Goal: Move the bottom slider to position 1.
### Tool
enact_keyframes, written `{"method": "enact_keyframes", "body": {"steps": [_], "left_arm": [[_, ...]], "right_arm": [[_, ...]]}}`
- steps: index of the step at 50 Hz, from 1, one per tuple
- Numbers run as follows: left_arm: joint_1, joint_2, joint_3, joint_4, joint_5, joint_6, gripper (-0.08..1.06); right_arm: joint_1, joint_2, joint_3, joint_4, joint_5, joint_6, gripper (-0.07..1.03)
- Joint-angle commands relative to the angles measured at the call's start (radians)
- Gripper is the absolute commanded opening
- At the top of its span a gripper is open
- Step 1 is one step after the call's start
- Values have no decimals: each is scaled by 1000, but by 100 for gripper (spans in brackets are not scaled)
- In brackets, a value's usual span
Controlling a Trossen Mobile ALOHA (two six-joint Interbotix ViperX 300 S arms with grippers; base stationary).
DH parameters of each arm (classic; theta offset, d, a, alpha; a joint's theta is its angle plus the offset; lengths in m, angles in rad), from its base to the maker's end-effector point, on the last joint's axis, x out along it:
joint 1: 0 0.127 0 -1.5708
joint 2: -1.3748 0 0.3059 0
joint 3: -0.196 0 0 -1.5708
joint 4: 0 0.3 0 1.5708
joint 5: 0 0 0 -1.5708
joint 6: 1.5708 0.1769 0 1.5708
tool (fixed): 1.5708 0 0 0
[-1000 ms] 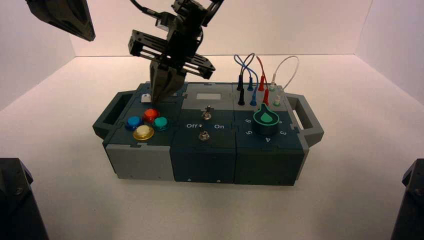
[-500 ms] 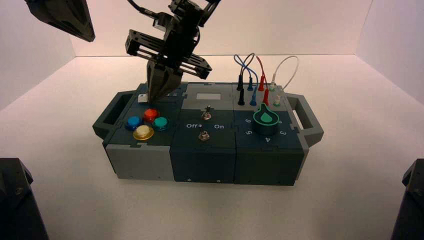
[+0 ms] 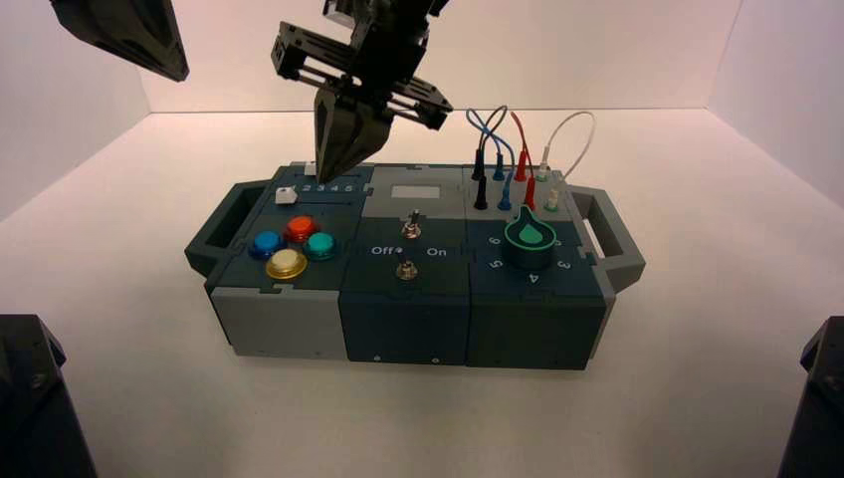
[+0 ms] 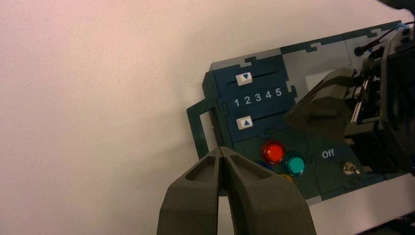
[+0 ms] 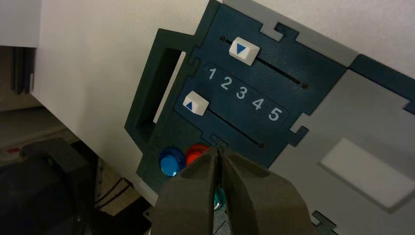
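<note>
Slider work looks done: the bottom slider [image 5: 196,104] sits at the left end of its track by position 1 [image 5: 212,74], arrow toward the digits, track running left-right along the row, so the right gripper [image 3: 343,159], jaws pressed together, should probably lift clear without brushing it.

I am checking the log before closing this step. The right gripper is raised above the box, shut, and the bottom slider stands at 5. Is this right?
Not quite. The bottom slider stands at the 1 end of its track, not at 5; the right wrist view shows this. The rest holds: the right gripper is shut and raised above the box.
</note>
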Motion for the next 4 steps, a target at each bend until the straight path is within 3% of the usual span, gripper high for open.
{"method": "enact_keyframes", "body": {"steps": [1,4], "left_arm": [[-9,-5,-11,-3,-3,2,-3],[-9,-5,-9,-3,-3,3,-3]], "right_arm": [[0,-46,-5,-5,-3,-2,-2],[0,-46,-3,-12,-3,-2,-2]]}}
